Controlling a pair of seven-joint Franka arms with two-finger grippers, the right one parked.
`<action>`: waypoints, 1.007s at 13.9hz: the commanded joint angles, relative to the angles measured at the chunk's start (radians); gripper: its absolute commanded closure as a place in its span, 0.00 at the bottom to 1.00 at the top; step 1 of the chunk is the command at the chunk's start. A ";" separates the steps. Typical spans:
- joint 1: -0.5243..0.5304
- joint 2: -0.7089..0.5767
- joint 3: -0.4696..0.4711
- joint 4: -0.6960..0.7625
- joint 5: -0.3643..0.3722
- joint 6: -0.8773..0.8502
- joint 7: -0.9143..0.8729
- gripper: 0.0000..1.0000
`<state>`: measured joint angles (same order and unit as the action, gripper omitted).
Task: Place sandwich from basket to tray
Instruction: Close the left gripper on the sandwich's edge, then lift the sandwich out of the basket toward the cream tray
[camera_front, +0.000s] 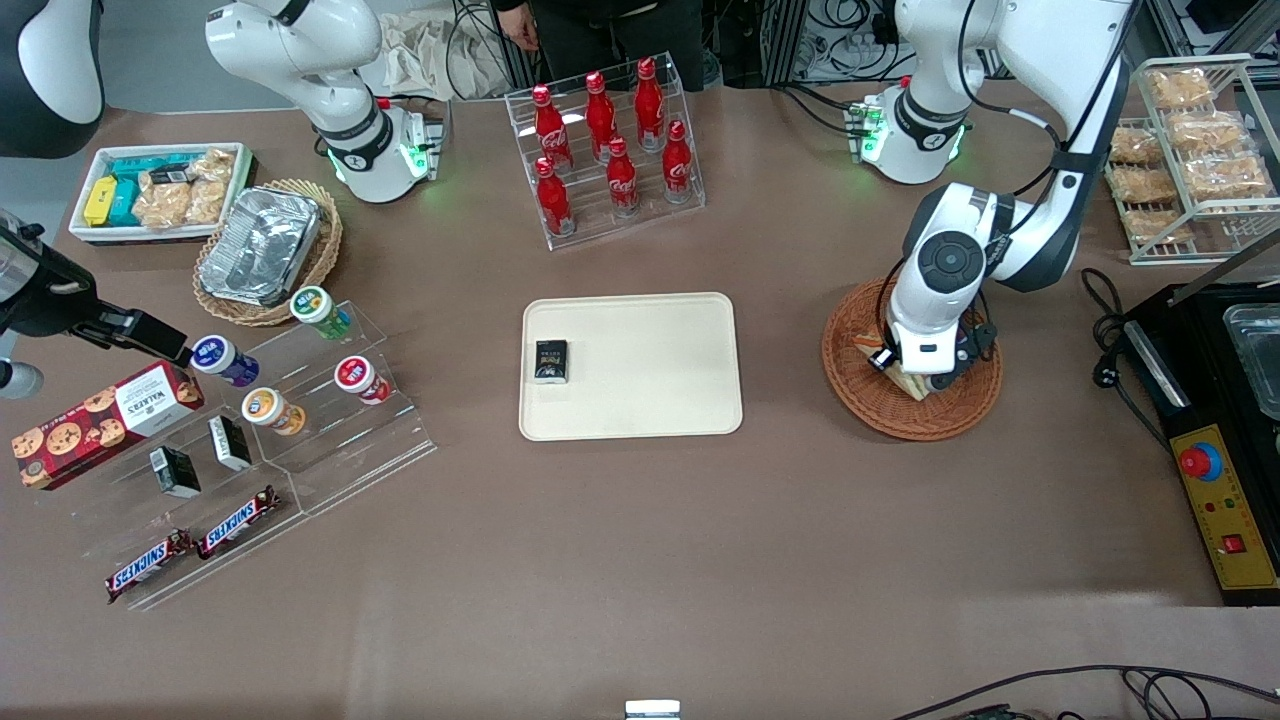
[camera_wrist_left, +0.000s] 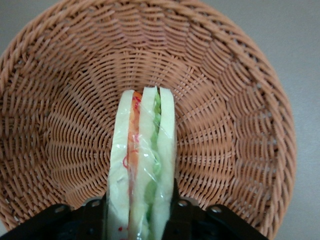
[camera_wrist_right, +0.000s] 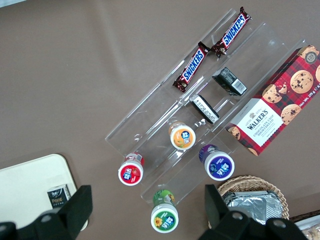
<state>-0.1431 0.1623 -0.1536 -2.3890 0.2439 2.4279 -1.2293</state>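
Observation:
The sandwich (camera_wrist_left: 145, 160) is wrapped in clear film and stands on edge in the reddish-brown wicker basket (camera_wrist_left: 225, 125), its orange-red and green filling showing. My left gripper (camera_wrist_left: 140, 220) is down in the basket, with its two black fingers (camera_wrist_left: 95, 215) pressed against the bread on either side, shut on the sandwich. In the front view the gripper (camera_front: 925, 375) hangs over the basket (camera_front: 870, 400) and only a pale corner of the sandwich (camera_front: 908, 383) shows under it. The cream tray (camera_front: 650, 380) lies beside the basket, toward the parked arm's end.
A small black box (camera_front: 550, 361) lies on the tray. A clear rack of red cola bottles (camera_front: 605, 150) stands farther from the front camera than the tray. A black appliance with a red button (camera_front: 1215, 440) sits at the working arm's end.

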 joint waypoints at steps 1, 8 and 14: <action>0.002 -0.122 0.000 -0.007 0.023 -0.056 0.022 1.00; 0.002 -0.377 0.002 0.236 -0.221 -0.579 0.433 1.00; -0.035 -0.389 -0.058 0.448 -0.350 -0.733 0.513 1.00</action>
<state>-0.1548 -0.2521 -0.1710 -1.9948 -0.0639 1.7111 -0.7178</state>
